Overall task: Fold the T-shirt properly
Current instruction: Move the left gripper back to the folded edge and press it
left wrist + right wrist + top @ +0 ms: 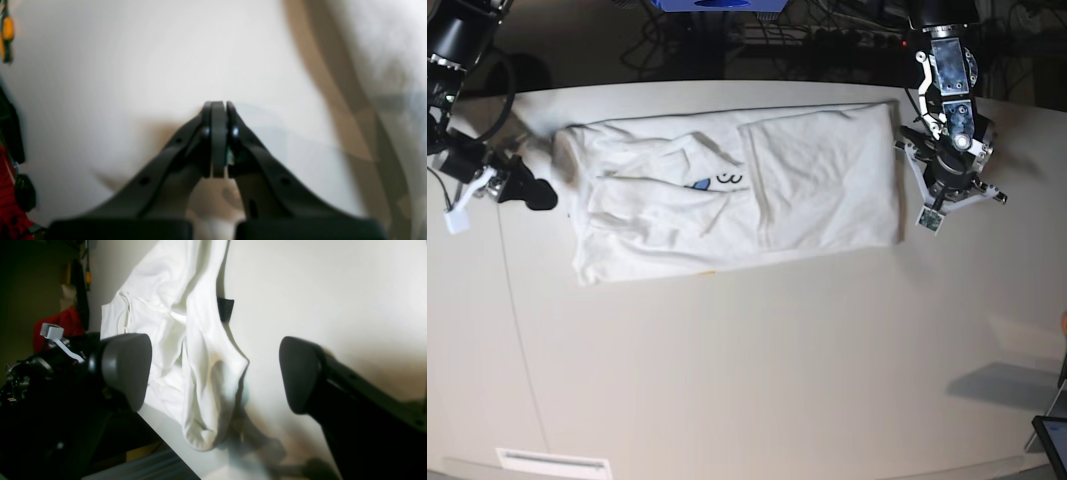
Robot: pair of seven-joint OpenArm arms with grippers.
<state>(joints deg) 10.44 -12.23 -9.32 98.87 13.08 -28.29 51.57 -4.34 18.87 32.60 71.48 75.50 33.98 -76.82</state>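
We see the T-shirt (727, 195) lying in the upper middle of the base view, on the pale table (747, 390). It is folded into a long strip, with its plain white back mostly up and only a bit of blue print peeking out near the middle. We think the sides are already folded in, so it now needs folding across. The right gripper (515, 180) sits at the left edge of that view, just beside the shirt's end, with its jaws wide apart and nothing in them, perhaps ready to pinch the cloth. The left gripper (947, 190) is near the shirt's other end, at the upper right, jaws pressed together and holding nothing.
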